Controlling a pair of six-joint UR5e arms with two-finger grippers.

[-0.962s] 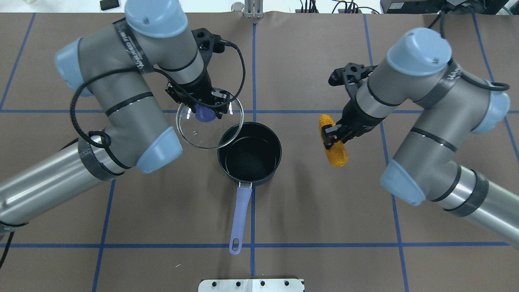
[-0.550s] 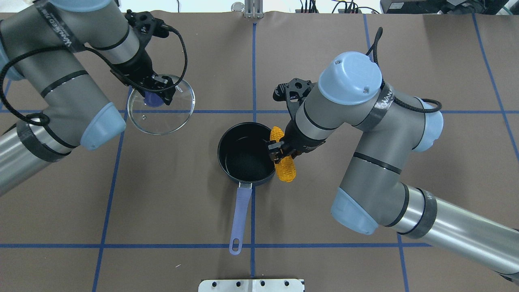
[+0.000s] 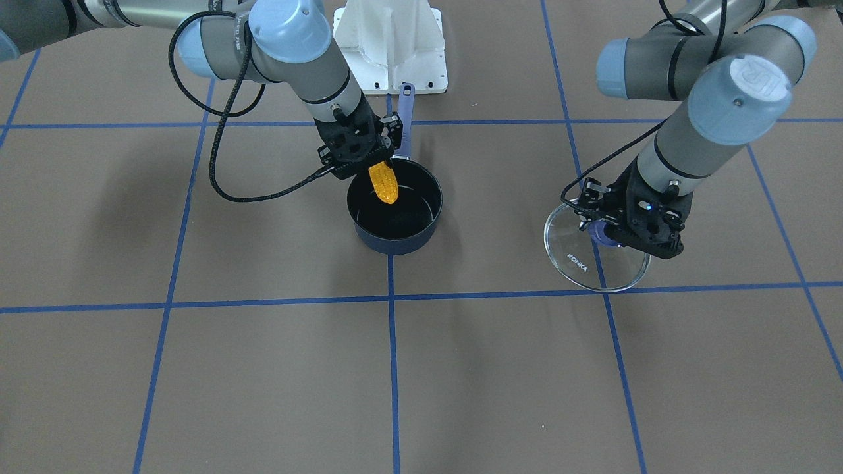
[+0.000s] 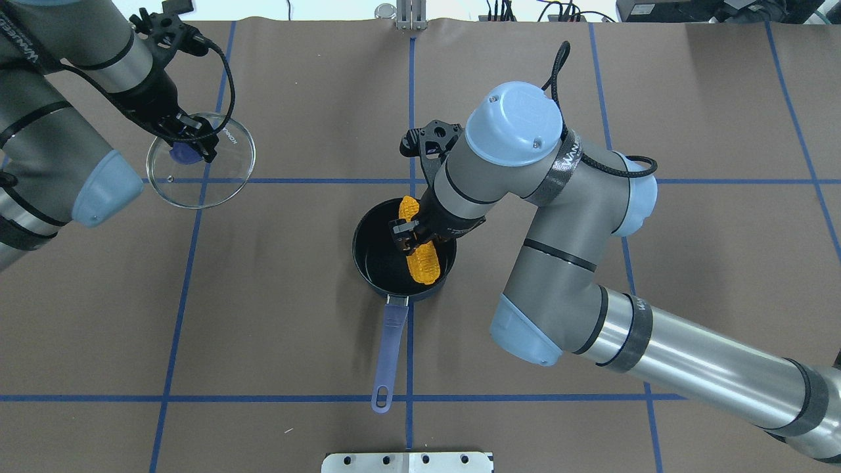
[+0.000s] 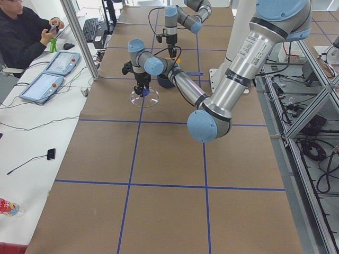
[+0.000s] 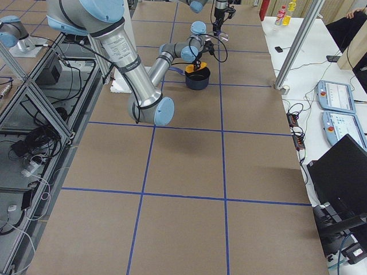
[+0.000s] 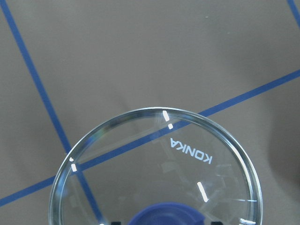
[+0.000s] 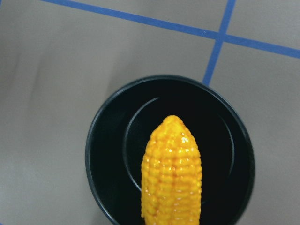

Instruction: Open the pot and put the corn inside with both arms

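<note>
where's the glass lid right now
In the overhead view the lid is at the far left, held by its blue knob in the left gripper, over a blue tape line, well clear of the pot at the centre.

Right tool (image 4: 409,236) brought corn (image 4: 424,264) over the pot (image 4: 376,257); left tool (image 4: 190,140) carried the lid (image 4: 211,185) farther off.

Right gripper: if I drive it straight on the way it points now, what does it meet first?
The right gripper, shut on the corn, points down into the open pot. The corn's tip would likely meet the pot's black floor first; how far off is unclear.
</note>
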